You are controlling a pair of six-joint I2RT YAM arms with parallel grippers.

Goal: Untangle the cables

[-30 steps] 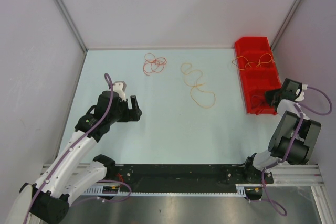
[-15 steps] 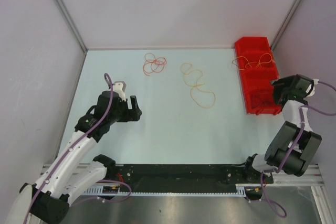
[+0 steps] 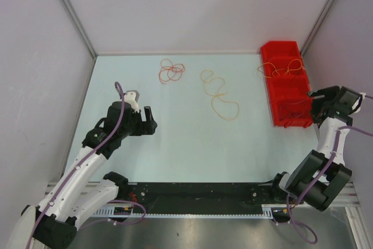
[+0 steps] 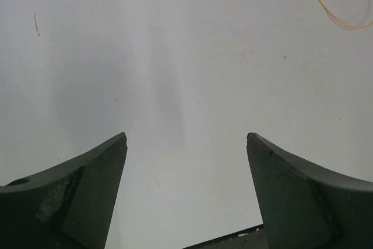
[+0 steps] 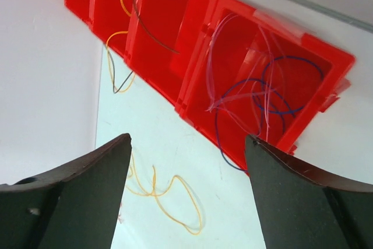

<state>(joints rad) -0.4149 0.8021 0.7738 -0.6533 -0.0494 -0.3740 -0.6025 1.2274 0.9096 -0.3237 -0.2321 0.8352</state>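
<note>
R arm has swung up and out to the right since a sec ago. R gripper (image 3: 316, 104) was down over the near end of the red bin (image 3: 280, 45) and now hangs above the bin's right edge. Its jaws have gone from shut to wide apart, w/ nothing btwn them. L gripper (image 3: 150, 119) hasn't budged: it hangs over the left half of the table (image 3: 175, 155), jaws wide, nothing held. L wrist view shows bare tabletop btwn the fingers.

Bin's near compartment holds the blue cable (image 5: 280, 94) tangled w/ a pinkish cable (image 5: 233, 100); one blue loop hangs over the wall onto the table. Mid-table, left of the bin and apart from it, lies the orange-yellow cable (image 3: 220, 98) in open loops. Further back-left is the red cable (image 3: 171, 72), a tight curl, apart from the orange-yellow one. Bin's far compartments carry a yellow cable (image 3: 287, 69) and a dark cable (image 5: 152, 34), draped across the dividers and over the left wall.
</note>
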